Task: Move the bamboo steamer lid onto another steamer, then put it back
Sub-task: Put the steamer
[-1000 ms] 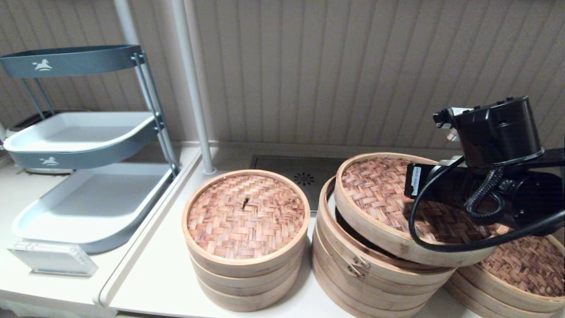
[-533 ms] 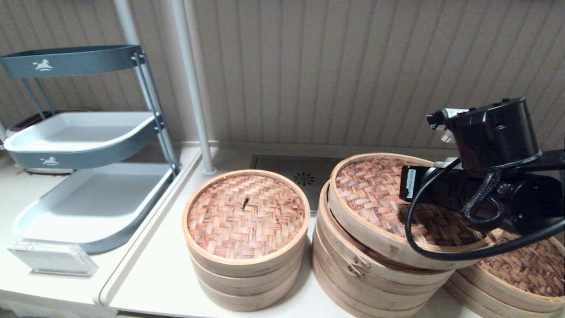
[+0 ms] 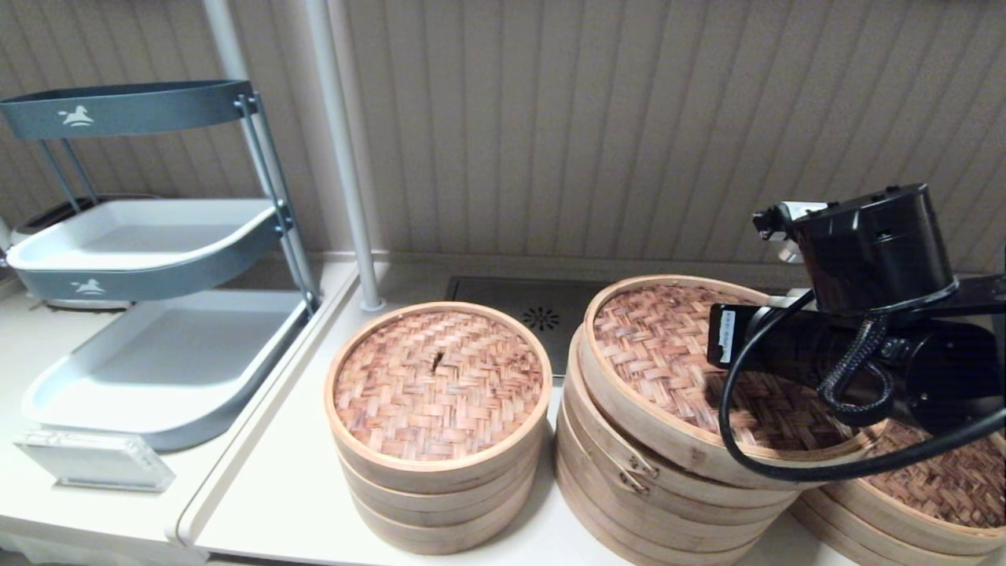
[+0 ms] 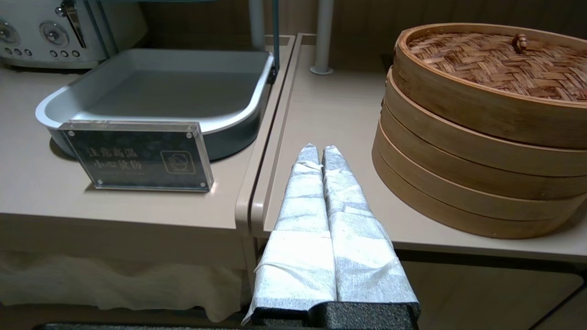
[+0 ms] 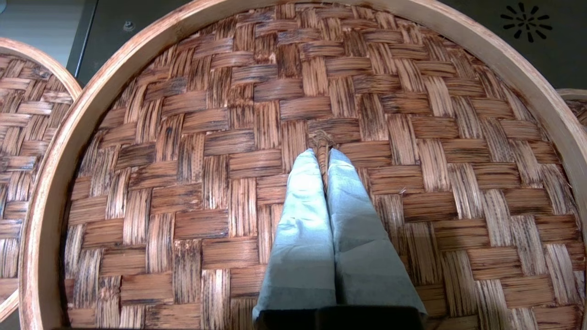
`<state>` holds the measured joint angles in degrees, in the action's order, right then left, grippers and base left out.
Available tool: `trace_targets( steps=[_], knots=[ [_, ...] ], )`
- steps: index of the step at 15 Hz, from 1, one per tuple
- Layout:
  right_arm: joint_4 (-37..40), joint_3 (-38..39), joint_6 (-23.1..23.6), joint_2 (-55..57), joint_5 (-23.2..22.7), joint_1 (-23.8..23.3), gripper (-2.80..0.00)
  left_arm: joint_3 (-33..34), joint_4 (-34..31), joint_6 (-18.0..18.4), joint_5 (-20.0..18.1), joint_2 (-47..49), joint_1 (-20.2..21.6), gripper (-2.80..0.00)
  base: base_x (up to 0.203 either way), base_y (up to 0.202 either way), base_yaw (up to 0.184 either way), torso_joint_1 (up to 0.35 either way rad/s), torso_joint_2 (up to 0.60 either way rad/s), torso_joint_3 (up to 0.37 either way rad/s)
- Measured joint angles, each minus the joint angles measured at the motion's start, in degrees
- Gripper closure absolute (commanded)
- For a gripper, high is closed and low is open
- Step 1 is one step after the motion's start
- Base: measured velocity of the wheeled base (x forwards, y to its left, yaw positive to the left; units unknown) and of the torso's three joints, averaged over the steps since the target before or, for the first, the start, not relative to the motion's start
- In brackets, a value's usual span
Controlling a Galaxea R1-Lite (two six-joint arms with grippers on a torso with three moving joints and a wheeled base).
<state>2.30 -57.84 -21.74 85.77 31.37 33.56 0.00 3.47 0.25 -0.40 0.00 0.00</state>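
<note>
The bamboo steamer lid [image 3: 660,346], reddish-tan weave in a pale rim, lies tilted on the tall steamer stack with a metal clasp [image 3: 638,469]. Its right side overhangs toward another steamer [image 3: 935,479], a low stack with a dark brown lid at the near right. My right gripper [image 5: 322,153] is shut on the lid's centre knot [image 5: 321,139]. In the head view the right arm [image 3: 864,346] hides that grip. My left gripper [image 4: 316,149] is shut on nothing and hovers parked over the table's front edge, left of the small steamer stack [image 4: 481,151].
The small steamer stack [image 3: 438,472] stands left of the clasp stack. A grey tiered tray rack [image 3: 157,236], an acrylic sign [image 3: 94,460] and a white pole [image 3: 346,157] stand to the left. A metal drain plate [image 3: 541,318] lies behind the steamers.
My right arm has carried the lid left and down. The dark gap under its left edge has closed, and it now covers the clasp stack more squarely.
</note>
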Motion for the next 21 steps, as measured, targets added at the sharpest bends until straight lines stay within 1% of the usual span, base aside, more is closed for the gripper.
trace_targets(
  steps=[7, 11, 21],
  knots=[
    [-0.6, 1.3, 0.0, 0.0, -0.1, 0.4, 0.00, 0.0, 0.0, 0.0, 0.0, 0.0, 0.0, 0.00, 0.000, 0.000, 0.000, 0.000, 0.00, 0.000],
    [-2.2, -0.1, 0.4, 0.7, 0.1, 0.3, 0.00, 0.0, 0.0, 0.0, 0.0, 0.0, 0.0, 0.00, 0.000, 0.000, 0.000, 0.000, 0.00, 0.000],
    [-2.3, -0.6, 0.4, 1.8, 0.1, 0.1, 0.00, 0.0, 0.0, 0.0, 0.0, 0.0, 0.0, 0.00, 0.000, 0.000, 0.000, 0.000, 0.00, 0.000]
  ],
)
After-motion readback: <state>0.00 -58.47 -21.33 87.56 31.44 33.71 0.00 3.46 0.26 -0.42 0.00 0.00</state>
